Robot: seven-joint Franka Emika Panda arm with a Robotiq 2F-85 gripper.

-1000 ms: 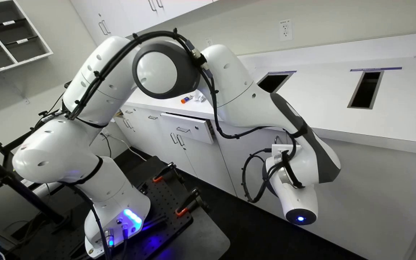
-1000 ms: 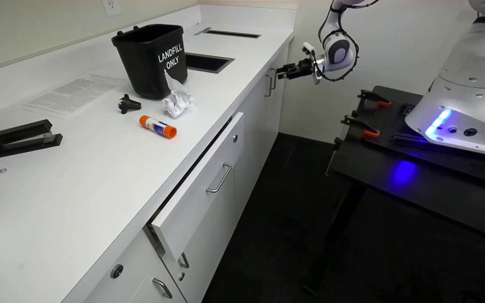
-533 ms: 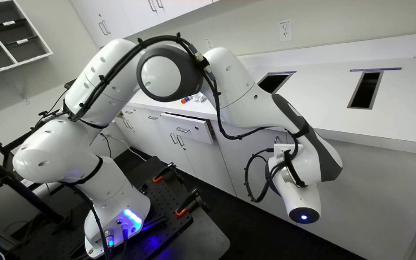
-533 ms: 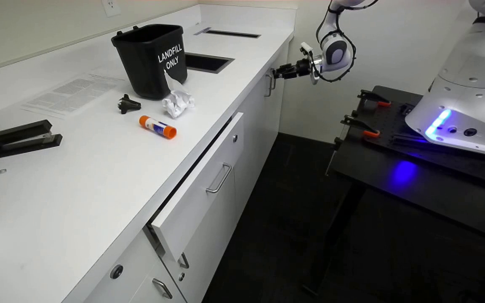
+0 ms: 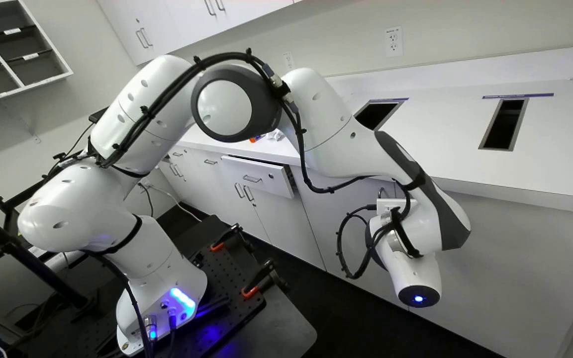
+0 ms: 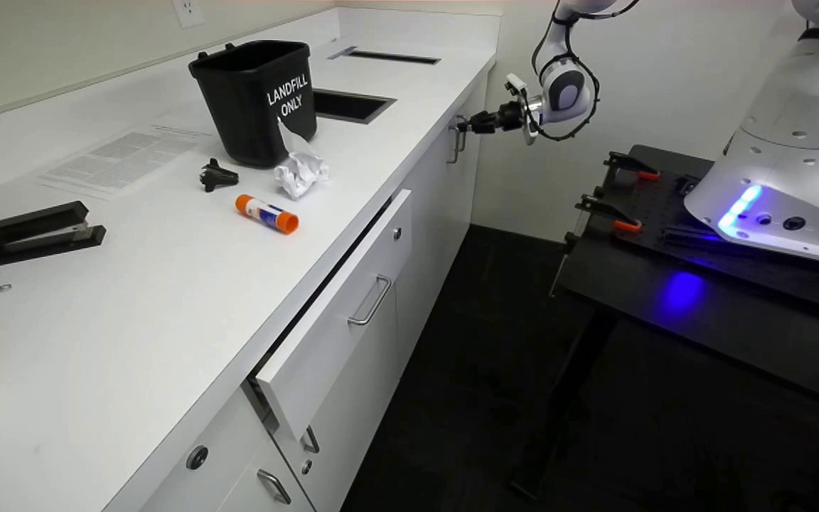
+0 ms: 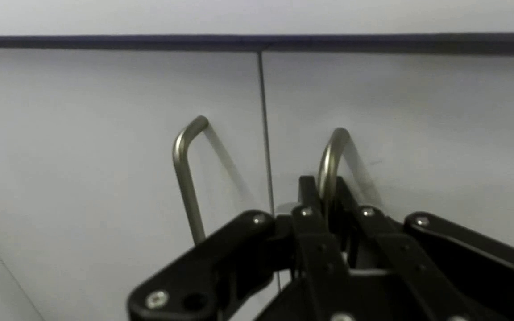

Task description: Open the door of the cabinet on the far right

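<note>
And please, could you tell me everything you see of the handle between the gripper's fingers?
In the wrist view, the handle is a slim, rounded, silvery bar, probably metal, upright on a closed white door, near the door's left edge. Its top bends in to the door. The gripper is shut on it from both sides, hiding its lower part.

Black bin [image 6: 257,107] upright, lettered LANDFILL ONLY. Crumpled white paper [image 6: 301,174] just beside it, contact unclear. Glue stick [image 6: 267,215], orange at both ends, lying near paper. Black staple remover [image 6: 218,176] near bin's foot. Printed sheet [image 6: 132,153] lying flat. Black stapler [image 6: 18,226] partly out of frame. White drawer [image 6: 335,334] partway out, round lock [image 6: 397,233] on front. Open wall shelves [image 5: 18,90], white labels [image 5: 12,31] along edges. In both exterior views: wall outlet [image 5: 393,41]; black table [image 6: 736,313], black-and-orange clamps [image 6: 600,208] at its edge.
</note>
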